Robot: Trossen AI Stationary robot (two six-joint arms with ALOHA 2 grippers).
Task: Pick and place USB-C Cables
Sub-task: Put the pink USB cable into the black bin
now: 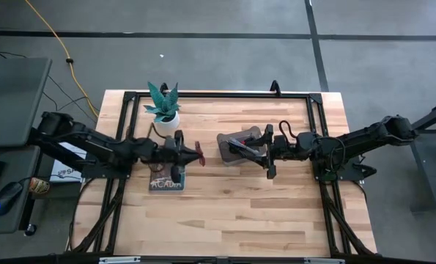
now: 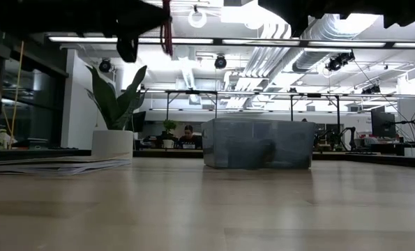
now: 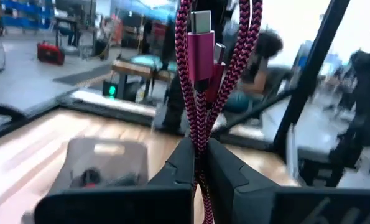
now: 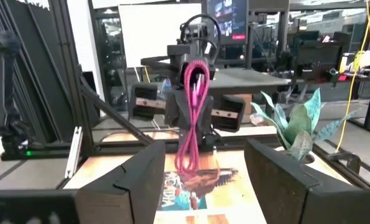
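The left gripper point(image 3: 200, 163) pinches the dark red cable point(image 3: 203, 68), lifted above the book point(image 1: 167, 181), probably bound for the grey bin point(image 1: 236, 147). The right gripper point(image 4: 200, 171) hovers spread over that bin.

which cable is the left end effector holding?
The red-and-black braided cable, clamped in the left end effector above the book. The other visible cables lie in the grey bin.

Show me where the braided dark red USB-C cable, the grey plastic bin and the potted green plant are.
Braided dark red USB-C cable point(image 3: 200, 43): left wrist view, on its metal plug.
Grey plastic bin point(image 2: 257, 143): low view, on its front wall.
Potted green plant point(image 1: 163, 103): high view, on its leaves.
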